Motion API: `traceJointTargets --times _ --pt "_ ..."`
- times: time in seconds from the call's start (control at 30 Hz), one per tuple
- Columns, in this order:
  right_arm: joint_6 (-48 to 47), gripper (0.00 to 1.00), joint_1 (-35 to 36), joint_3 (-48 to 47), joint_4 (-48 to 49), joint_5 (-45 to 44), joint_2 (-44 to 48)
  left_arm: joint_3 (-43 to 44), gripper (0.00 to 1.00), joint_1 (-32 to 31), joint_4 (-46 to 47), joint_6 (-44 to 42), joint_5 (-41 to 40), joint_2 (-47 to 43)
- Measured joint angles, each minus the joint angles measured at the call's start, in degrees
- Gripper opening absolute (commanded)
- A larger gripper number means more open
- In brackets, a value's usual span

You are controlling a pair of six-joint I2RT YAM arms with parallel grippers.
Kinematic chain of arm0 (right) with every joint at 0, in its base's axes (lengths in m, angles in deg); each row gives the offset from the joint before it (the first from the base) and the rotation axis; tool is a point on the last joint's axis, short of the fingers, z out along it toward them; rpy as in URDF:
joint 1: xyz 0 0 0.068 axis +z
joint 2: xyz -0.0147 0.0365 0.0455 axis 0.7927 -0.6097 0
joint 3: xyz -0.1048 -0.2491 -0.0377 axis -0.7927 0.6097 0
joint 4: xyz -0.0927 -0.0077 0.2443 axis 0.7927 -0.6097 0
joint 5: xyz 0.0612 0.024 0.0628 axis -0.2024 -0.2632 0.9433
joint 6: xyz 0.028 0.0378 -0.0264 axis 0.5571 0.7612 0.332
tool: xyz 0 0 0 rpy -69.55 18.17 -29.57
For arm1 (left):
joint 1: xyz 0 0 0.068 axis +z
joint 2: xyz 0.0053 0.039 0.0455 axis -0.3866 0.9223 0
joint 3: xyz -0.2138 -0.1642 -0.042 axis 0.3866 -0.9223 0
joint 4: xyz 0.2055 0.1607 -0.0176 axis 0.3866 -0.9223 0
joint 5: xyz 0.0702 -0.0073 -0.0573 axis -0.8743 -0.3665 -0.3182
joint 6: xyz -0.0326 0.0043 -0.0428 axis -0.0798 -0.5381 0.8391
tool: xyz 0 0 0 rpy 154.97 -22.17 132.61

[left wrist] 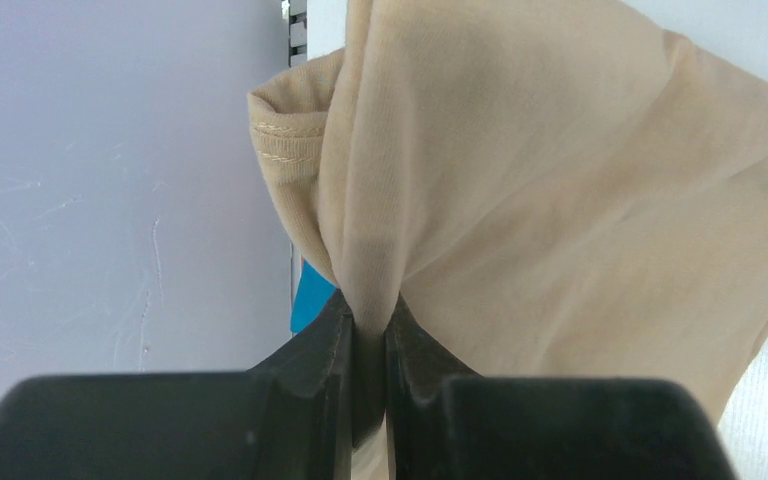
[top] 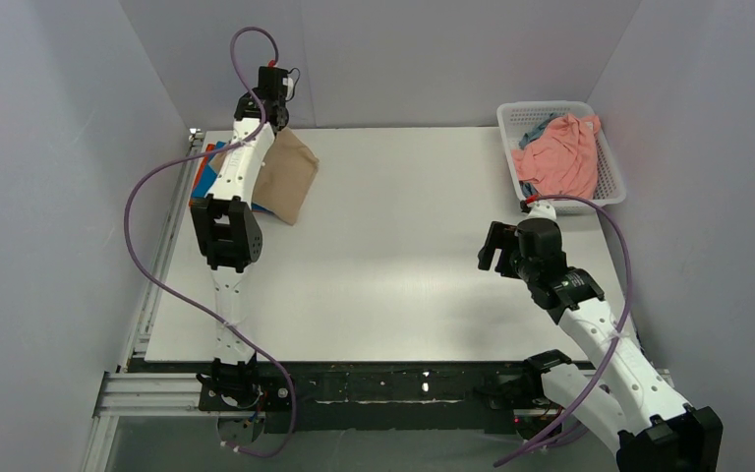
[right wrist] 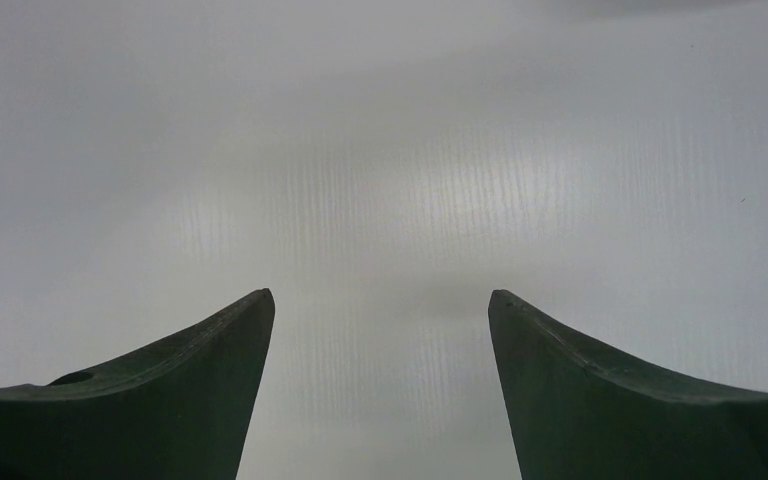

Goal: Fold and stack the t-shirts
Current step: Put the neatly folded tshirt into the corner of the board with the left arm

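Note:
My left gripper (top: 273,123) is at the far left of the table, shut on a fold of the beige-tan t-shirt (top: 290,177), which hangs from it. In the left wrist view the cloth (left wrist: 520,180) is pinched between the black fingers (left wrist: 325,350). Under my left arm lies a stack with a bright blue shirt (top: 204,167) and an orange-red edge; a blue patch (left wrist: 312,295) shows by the fingers. The salmon pink shirt (top: 560,157) and a grey-blue one (top: 531,133) lie in the basket. My right gripper (top: 494,251) is open and empty over bare table (right wrist: 380,200).
The white mesh basket (top: 609,187) stands at the far right corner. Grey walls close the table on the left, back and right. A metal rail (top: 152,295) runs along the table's left edge. Purple cables loop from both arms.

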Motion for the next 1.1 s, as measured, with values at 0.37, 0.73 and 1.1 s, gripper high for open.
traceJointTargets --times 0.37,0.73,1.1 --pt "0.0 0.86 -0.3 0.0 0.0 -0.4 -1.4 0.6 0.00 1.9 1.1 0.1 4.4 -2.2" --pt "-0.2 0.86 -0.3 0.0 -0.2 -0.6 -2.8 0.1 0.00 2.9 3.9 -0.7 8.1 -5.2" --pt "-0.2 0.86 -0.3 -0.5 -1.6 -1.3 -3.8 -5.1 0.00 6.7 7.4 -0.5 11.1 -5.2"
